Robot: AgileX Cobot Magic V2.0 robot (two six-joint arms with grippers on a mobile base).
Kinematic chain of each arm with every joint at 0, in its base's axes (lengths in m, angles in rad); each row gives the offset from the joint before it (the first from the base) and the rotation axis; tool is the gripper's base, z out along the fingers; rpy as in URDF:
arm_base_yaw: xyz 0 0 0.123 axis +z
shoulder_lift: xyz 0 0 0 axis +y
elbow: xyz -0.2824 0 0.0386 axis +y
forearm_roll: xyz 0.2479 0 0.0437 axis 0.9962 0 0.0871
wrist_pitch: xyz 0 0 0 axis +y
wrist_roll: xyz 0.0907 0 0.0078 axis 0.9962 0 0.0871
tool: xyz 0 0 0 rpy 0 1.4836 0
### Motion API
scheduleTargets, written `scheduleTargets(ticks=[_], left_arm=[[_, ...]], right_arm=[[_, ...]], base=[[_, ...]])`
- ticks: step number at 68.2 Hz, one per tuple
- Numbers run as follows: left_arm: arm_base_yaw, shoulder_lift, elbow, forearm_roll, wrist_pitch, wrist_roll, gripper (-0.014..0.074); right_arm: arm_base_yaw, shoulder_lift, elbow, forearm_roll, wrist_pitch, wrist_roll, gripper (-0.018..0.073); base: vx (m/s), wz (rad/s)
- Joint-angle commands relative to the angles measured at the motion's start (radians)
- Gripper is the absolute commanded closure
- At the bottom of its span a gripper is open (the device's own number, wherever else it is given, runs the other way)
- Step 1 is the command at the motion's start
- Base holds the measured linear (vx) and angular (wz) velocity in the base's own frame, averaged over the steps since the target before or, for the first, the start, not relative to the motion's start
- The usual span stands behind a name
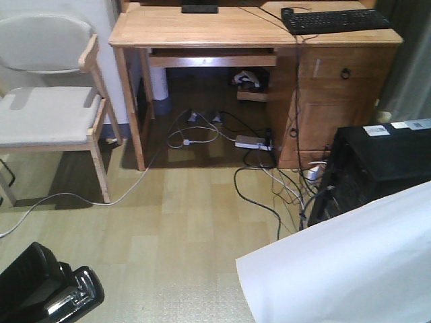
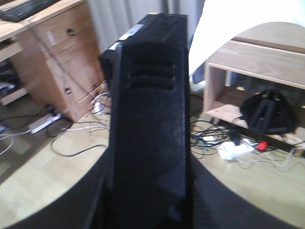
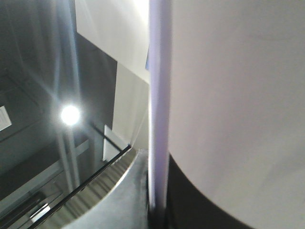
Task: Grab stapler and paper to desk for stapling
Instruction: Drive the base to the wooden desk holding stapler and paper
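Nearest you, the left gripper [image 2: 143, 212] is clenched on the stapler [image 1: 64, 296] at bottom left, and the right gripper [image 3: 158, 212] looks pinched on the edge of the paper [image 1: 343, 262], held up at bottom right, so I'd call both pickups done. The desk [image 1: 202, 30] sits well ahead across the floor [image 1: 168, 222], keyboard [image 1: 335, 20] on its right end, so 2 jobs are left: roll up to it and set both down for stapling.
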Motion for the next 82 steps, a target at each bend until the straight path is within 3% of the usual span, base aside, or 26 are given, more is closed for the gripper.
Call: scheduleTargets(ticks=[1, 82], left_arm=[[0.002, 0.006, -0.030, -0.065, -0.075, -0.001, 0.0603], [0.002, 0.006, -0.030, -0.065, -0.075, -0.001, 0.0603]], right_arm=[[0.001, 0.008, 0.005, 0.004, -0.057, -0.011, 0.0562], [0.001, 0.008, 0.005, 0.004, -0.057, -0.011, 0.0562]], base=[[0.11, 0.30], [0.15, 0.03]])
